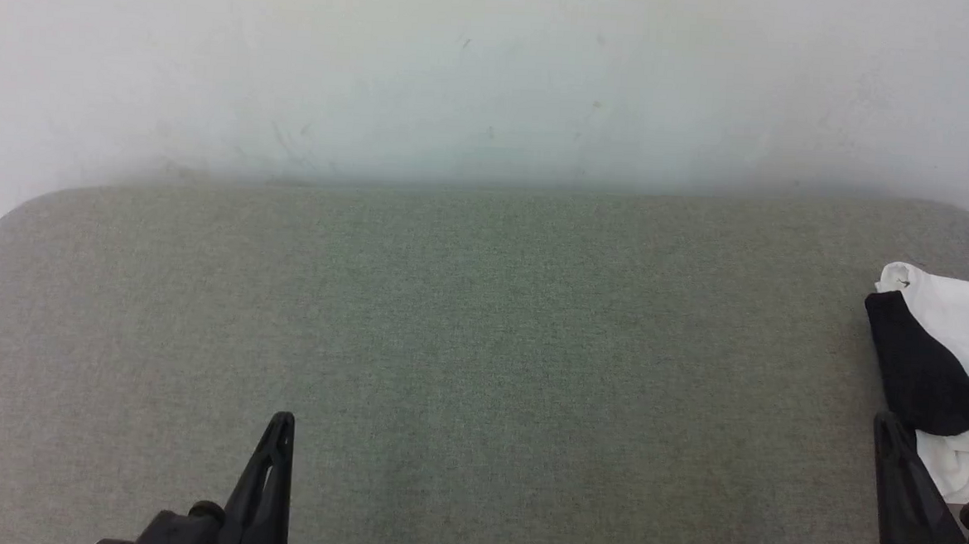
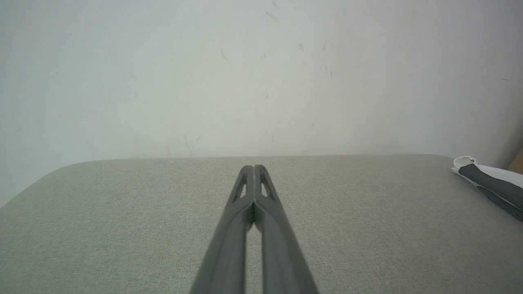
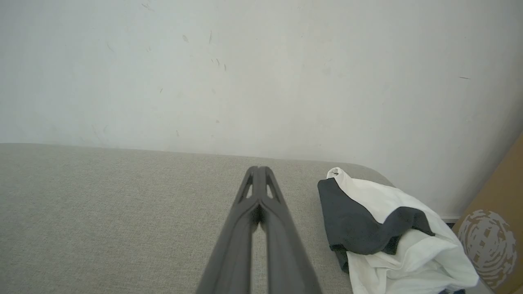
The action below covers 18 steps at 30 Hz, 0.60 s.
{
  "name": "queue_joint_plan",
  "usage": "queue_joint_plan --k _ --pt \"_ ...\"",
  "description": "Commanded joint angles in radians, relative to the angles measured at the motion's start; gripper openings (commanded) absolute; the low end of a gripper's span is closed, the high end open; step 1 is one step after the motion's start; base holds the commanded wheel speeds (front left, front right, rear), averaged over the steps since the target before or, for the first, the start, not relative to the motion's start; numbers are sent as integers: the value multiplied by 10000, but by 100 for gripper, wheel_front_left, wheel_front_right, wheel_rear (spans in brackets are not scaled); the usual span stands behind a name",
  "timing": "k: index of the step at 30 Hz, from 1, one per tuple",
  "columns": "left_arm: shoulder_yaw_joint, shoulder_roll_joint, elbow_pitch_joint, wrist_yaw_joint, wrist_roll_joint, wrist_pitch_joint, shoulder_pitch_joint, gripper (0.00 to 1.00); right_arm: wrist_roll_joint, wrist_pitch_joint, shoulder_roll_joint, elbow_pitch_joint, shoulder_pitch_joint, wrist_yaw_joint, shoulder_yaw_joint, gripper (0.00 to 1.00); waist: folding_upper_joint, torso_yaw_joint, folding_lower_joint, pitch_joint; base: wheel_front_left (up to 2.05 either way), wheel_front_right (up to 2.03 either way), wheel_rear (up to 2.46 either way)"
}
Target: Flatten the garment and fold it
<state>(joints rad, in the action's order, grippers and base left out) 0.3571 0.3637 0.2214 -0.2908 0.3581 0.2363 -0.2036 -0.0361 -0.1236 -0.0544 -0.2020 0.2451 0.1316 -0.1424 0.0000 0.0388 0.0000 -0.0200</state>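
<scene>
1. We look down on a wide, grey-green, cloth-covered table top (image 1: 480,346) with round corners. A plain white wall (image 1: 495,73) with a few small marks stands behind it at 12 o'clock.
2. Our left claw (image 1: 281,427), with its two long dark fingers, sits at 7 o'clock in the head view. Its fingers are pressed tight together and hold nothing. It is over bare table.
3. Our right claw (image 1: 887,422), dark like the other one, sits at 4 o'clock at the edge of the head view. In the right wrist view its fingers are pinched together at the tips and it holds nothing.
4. The white shirt (image 1: 958,330) with black sleeves lies in a crumpled heap at 3 o'clock, at the far right end of the table. A black sleeve is draped across the white cloth. We cannot see any print on it.
5. The right claw is just beside the shirt, at about 7 o'clock from it. In the right wrist view a strip of table shows between the two.
6. The left claw is well apart from the shirt.
7. In the right wrist view a brown cardboard box (image 3: 494,228) with a pale round print stands at 4 o'clock, past the shirt.
</scene>
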Motion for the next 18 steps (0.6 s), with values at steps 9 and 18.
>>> queue_joint_plan --k 9,18 --pt "-351 -318 -224 306 -383 -214 277 0 54 115 8 199 -327 -1 144 0 0 -31 0 16 0 0 0" --pt "-625 -557 -393 527 -655 -397 426 0 80 211 11 354 -507 -2 253 0 0 -62 0 32 0 0 0"
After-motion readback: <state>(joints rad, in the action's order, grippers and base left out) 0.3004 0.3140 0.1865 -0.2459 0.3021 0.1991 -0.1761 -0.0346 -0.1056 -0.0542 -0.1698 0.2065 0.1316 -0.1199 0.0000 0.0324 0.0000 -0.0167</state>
